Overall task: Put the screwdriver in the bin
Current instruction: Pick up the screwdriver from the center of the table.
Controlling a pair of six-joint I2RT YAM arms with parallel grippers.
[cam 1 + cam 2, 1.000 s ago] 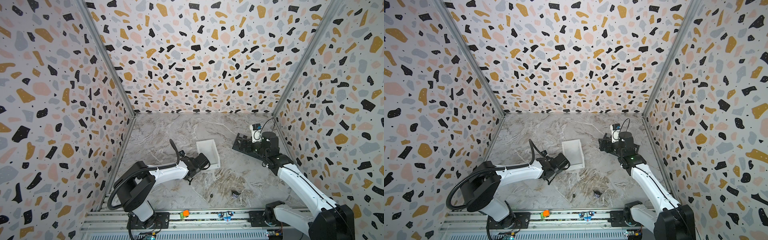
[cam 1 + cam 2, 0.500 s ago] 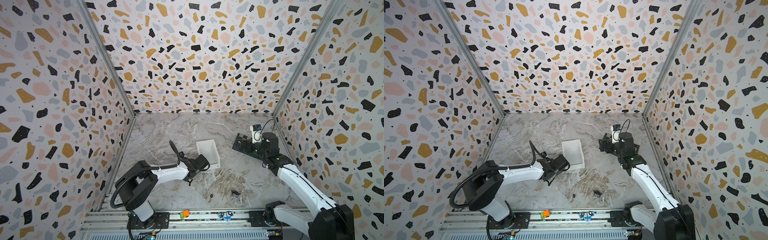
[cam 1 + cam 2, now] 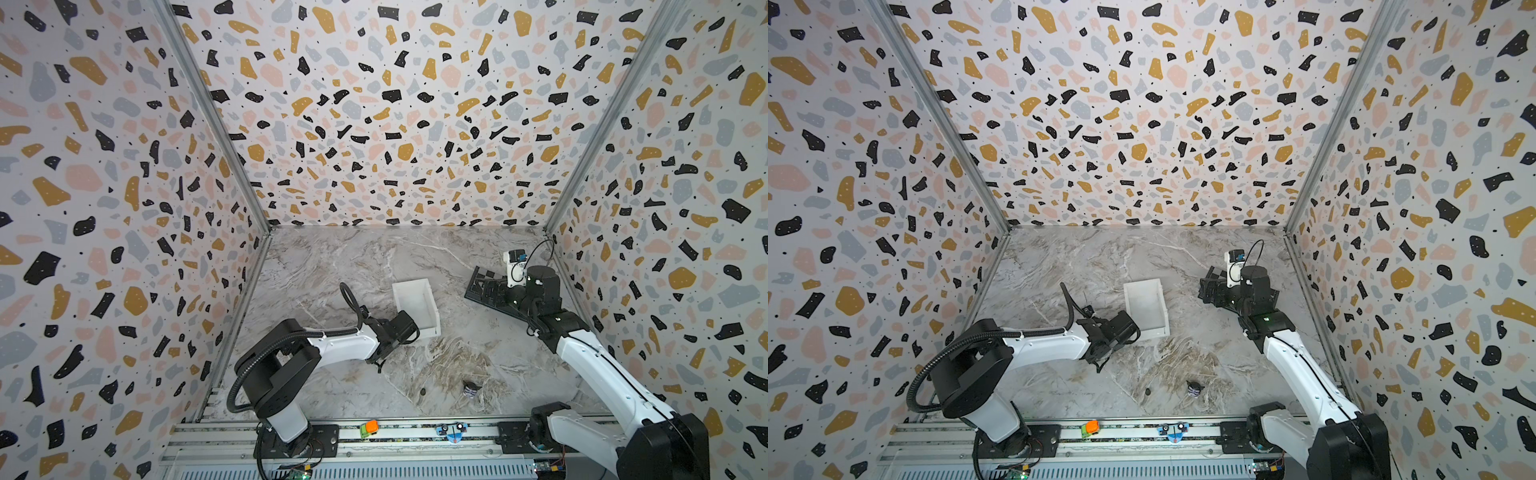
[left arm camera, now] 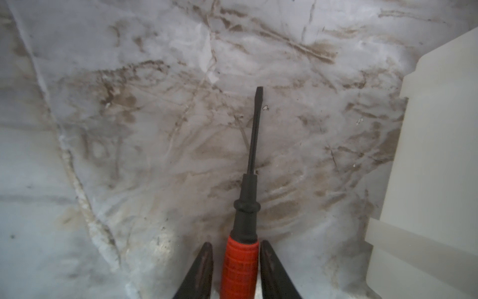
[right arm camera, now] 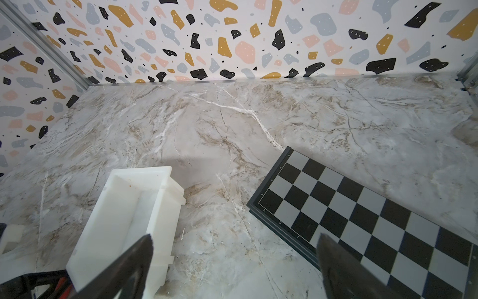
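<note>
Worktop: hard and flat, so lift slow
Bin: empty, close by; go higher than its wall
Screwdriver: lies on the worktop near the bin, not in it
Left fingers: one each side of the red handle, very close; cannot tell if they pinch it; squeeze first
Right fingers: spread wide, holding nothing

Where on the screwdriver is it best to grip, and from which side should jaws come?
Grip the red handle of the screwdriver: thick, ribbed, unlike the thin shaft. Come from its butt end, jaws across its width, since it lies flat.
</note>
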